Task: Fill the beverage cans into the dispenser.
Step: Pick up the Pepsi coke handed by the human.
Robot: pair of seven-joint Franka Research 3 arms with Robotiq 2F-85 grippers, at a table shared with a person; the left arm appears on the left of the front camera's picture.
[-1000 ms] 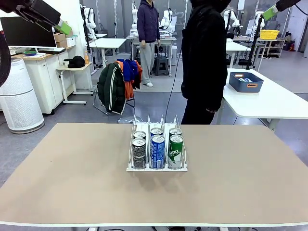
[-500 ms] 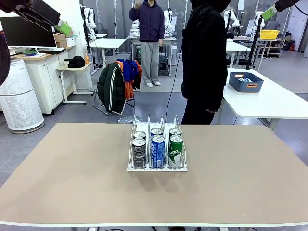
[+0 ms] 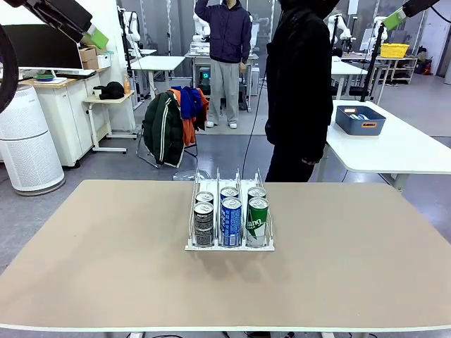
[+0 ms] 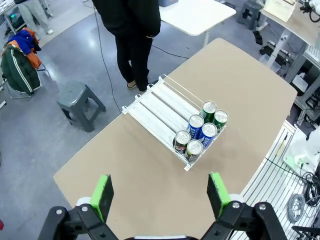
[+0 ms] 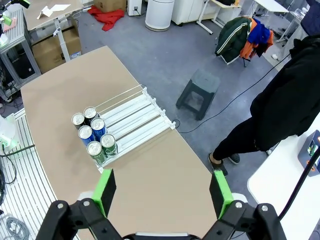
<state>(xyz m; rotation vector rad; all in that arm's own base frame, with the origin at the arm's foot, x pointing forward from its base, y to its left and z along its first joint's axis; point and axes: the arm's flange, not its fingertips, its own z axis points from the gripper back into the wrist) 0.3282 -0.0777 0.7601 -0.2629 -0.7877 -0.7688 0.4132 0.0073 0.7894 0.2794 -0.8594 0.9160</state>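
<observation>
The white wire dispenser (image 3: 230,246) stands mid-table. Several beverage cans fill its front end, in two rows of three: black (image 3: 204,225), blue (image 3: 231,222) and green (image 3: 257,222) stand in front. My left gripper (image 3: 95,36) hangs high at the top left and my right gripper (image 3: 394,17) high at the top right, both far above the table. In the left wrist view my left gripper (image 4: 161,196) is open and empty, off to the left of the dispenser (image 4: 160,107) and its cans (image 4: 200,132). In the right wrist view my right gripper (image 5: 162,192) is open and empty, off to the right of the dispenser (image 5: 132,120) and its cans (image 5: 92,132).
A person in black (image 3: 299,91) stands at the table's far edge, behind the dispenser. A blue bin (image 3: 360,120) sits on a white side table at the right. A grey stool (image 4: 80,102) stands on the floor beyond the table. Bare tabletop (image 3: 106,267) surrounds the dispenser.
My left gripper has risen slightly at the top left. The cans and the dispenser have not moved. A person far off has raised an arm.
</observation>
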